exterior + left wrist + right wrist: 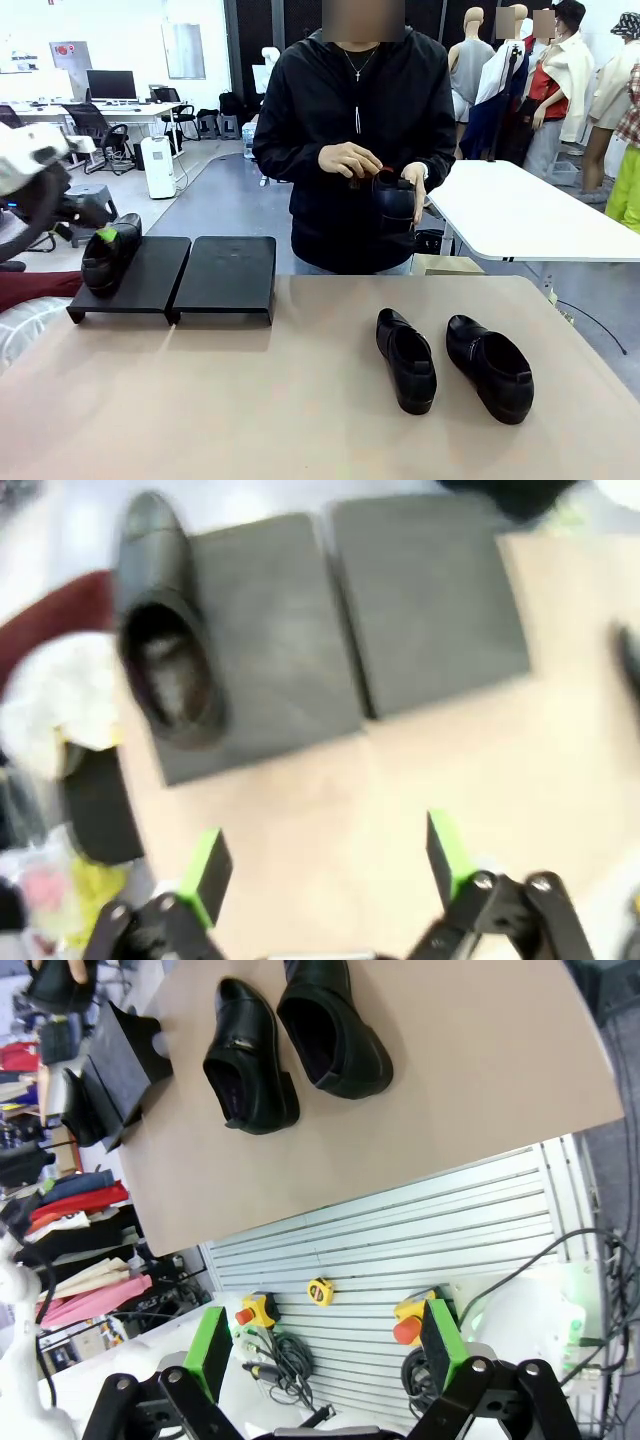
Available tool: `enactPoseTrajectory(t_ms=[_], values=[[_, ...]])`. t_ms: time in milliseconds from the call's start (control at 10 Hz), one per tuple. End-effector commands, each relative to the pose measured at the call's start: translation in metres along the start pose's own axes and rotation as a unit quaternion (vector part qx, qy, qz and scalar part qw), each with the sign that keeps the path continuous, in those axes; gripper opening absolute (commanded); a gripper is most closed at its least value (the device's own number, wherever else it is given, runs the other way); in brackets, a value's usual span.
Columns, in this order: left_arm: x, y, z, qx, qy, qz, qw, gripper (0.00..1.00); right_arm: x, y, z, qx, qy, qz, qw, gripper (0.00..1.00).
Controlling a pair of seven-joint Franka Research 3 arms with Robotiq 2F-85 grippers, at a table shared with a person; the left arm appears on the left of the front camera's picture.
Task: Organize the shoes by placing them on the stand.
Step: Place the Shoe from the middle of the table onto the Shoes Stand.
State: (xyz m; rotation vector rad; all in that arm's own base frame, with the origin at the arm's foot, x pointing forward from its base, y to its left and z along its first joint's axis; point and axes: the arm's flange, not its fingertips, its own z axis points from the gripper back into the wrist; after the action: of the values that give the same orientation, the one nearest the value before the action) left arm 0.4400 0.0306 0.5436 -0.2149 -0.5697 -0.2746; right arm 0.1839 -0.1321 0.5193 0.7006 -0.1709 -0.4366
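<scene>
Tan flat tabletop (300,420) spans the front view. A person in a black jacket (330,110) stands at the far side, one hand holding a glossy black slip-on shoe (393,197), the other holding something reddish-brown to it, at waist height.

The stand is two matte-black flat platforms side by side on the table's far left: left platform (155,270), right platform (228,272), which is bare. One black shoe (108,255) sits on the left platform along its outer edge.

Two more black shoes lie side by side on the table's right half, left one (405,360), right one (490,367), both off the stand.

Left gripper (325,852): jaws spread, nothing between them, above the tabletop, apart from the platform shoe. Right gripper (325,1345): jaws spread, empty, off the table edge.
</scene>
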Motion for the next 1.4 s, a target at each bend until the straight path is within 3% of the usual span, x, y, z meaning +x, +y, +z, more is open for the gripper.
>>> enactPoseTrajectory(t_ms=[0,100,200,500,600,700,1300], values=[[-0.043,0.036,0.055,-0.109,0.058,-0.064,0.99,1.0,0.0,0.0,0.003,0.009,0.0,0.012,1.0,1.0],[-0.059,0.05,0.067,-0.178,0.066,-0.082,0.978,1.0,0.0,0.0,0.003,0.009,0.0,0.012,1.0,1.0],[-0.081,0.057,0.066,-0.204,0.068,-0.083,0.973,1.0,0.0,0.0,0.003,0.009,0.0,0.012,1.0,1.0],[-0.147,0.015,0.053,-0.185,0.013,-0.078,0.98,1.0,0.0,0.0,0.003,0.009,0.0,0.012,1.0,1.0],[-0.151,0.011,0.051,-0.19,-0.019,-0.043,0.981,1.0,0.0,0.0,0.003,0.009,0.0,0.012,1.0,1.0],[-0.135,0.041,0.06,-0.202,0.048,-0.075,0.975,1.0,0.0,0.0,0.003,0.009,0.0,0.012,1.0,1.0],[-0.135,0.041,0.06,-0.202,0.048,-0.075,0.975,1.0,0.0,0.0,0.003,0.009,0.0,0.012,1.0,1.0]])
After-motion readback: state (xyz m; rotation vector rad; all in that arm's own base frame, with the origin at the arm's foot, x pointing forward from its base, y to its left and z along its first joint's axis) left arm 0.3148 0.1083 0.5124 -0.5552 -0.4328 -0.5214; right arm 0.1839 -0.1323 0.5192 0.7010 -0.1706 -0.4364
